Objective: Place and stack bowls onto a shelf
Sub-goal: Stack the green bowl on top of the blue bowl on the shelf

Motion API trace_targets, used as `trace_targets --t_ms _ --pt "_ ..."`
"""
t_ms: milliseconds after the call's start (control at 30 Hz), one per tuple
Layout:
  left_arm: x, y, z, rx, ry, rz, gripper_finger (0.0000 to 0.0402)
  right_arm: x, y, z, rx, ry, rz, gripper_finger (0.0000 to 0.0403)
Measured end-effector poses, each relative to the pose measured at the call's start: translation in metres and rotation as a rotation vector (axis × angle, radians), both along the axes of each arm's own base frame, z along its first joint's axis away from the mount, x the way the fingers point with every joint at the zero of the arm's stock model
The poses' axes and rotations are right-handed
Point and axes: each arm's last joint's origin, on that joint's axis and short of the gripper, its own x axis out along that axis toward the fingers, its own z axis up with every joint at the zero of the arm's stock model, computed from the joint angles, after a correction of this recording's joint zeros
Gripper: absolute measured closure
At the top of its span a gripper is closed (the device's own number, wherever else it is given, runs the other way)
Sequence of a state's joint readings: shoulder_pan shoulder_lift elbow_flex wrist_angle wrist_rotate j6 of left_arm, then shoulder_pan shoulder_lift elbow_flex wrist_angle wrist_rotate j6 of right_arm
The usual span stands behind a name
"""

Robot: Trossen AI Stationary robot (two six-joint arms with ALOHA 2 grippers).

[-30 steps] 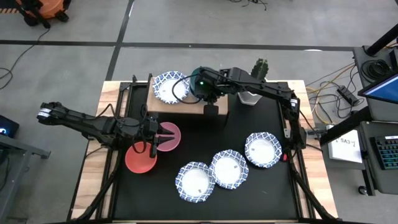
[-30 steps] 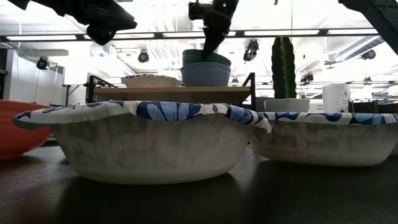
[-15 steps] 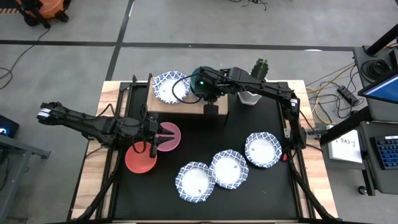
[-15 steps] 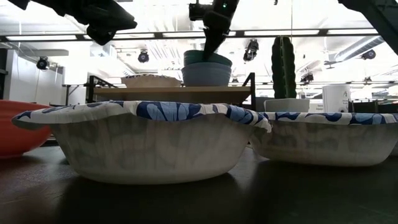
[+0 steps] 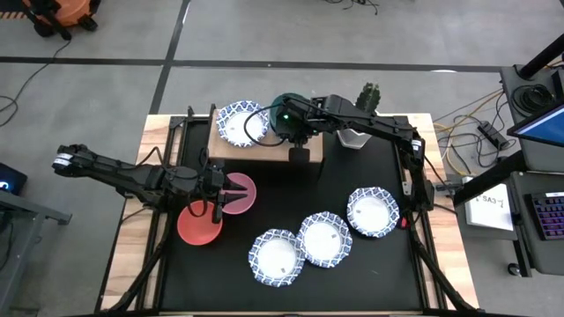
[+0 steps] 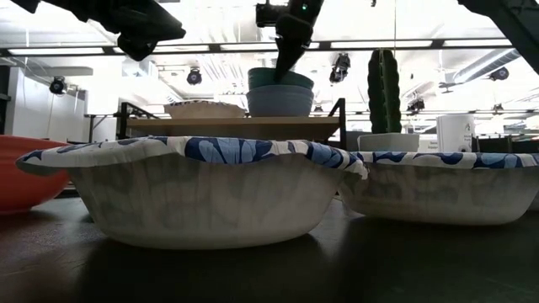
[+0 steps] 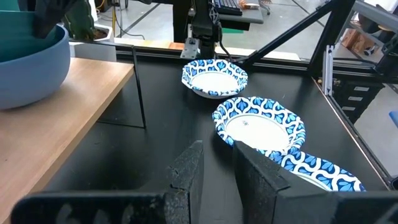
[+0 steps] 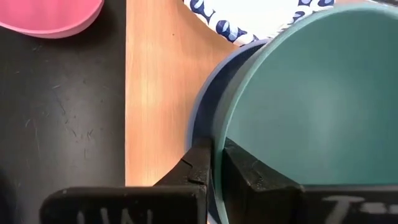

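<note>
The green bowl (image 5: 287, 106) sits nested in the blue bowl (image 6: 280, 102) on the light-wood shelf (image 5: 264, 148), next to one patterned white bowl (image 5: 240, 123). My right gripper (image 5: 295, 132) reaches down over the stack and is shut on the green bowl (image 8: 298, 93). My left gripper (image 5: 216, 199) hovers above the table between the pink bowl (image 5: 240, 195) and the red bowl (image 5: 199, 225). Its fingers (image 7: 186, 174) are slightly apart with nothing between them. Three patterned bowls (image 5: 324, 238) rest on the black tabletop. My right gripper pinches the green bowl's rim (image 8: 217, 146) on its near side, one finger (image 8: 244, 175) inside the bowl and one (image 8: 198, 163) outside, over the blue bowl's rim. The fingers come from above, pointing down (image 6: 290, 42). The green bowl rests upright inside the blue bowl.
A white pot with a cactus (image 5: 357, 132) stands right of the shelf, under the right arm. The patterned bowls (image 6: 194, 189) crowd the table's near right half. Black table shows between the shelf and those bowls (image 7: 174, 118). Wooden edges frame the table (image 5: 132, 246).
</note>
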State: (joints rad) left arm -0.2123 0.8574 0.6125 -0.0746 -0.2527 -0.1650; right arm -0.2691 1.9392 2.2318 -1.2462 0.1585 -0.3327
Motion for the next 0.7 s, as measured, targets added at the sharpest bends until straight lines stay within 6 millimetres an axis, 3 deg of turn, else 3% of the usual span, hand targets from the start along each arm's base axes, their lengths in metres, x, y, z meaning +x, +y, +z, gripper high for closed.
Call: trace_targets --t_ms 367,700 --pt "0.0 0.0 0.004 -0.003 -0.014 0.0 0.0332 0.0 0.0 0.001 0.005 -0.012 -0.016 0.0295" --pt "0.0 0.0 0.004 -0.003 -0.016 0.0 0.0332 -0.011 0.004 0.017 0.0 -0.053 -0.02 0.0275"
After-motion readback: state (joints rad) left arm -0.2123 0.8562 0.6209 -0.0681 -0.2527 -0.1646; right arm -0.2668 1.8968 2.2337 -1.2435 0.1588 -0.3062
